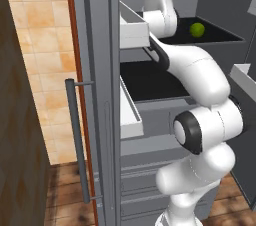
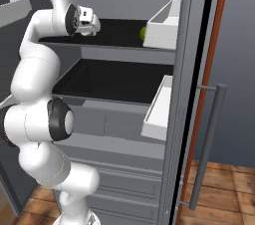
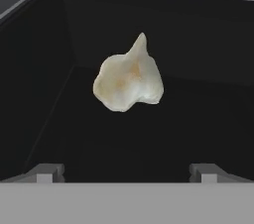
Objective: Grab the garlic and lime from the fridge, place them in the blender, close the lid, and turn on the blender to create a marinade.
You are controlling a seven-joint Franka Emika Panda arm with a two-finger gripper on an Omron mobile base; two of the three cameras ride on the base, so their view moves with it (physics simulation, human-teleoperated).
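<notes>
- Black upper shelf (image 1: 220,37) of the open fridge (image 1: 100,120) carries the lime (image 1: 197,29) — near a white bin (image 2: 164,27).
- Claw (image 3: 127,171) stands wide open, empty, its fingertips (image 3: 47,172) apart.
- Pale garlic (image 3: 128,77) lies ahead on the shelf — between the tips' line, untouched.

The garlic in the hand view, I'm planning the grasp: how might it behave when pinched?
The garlic looks lumpy with a pointed tip, so it would probably rock rather than roll. Its uneven sides may twist between the open gripper's fingers. It seems small, likely light.
</notes>
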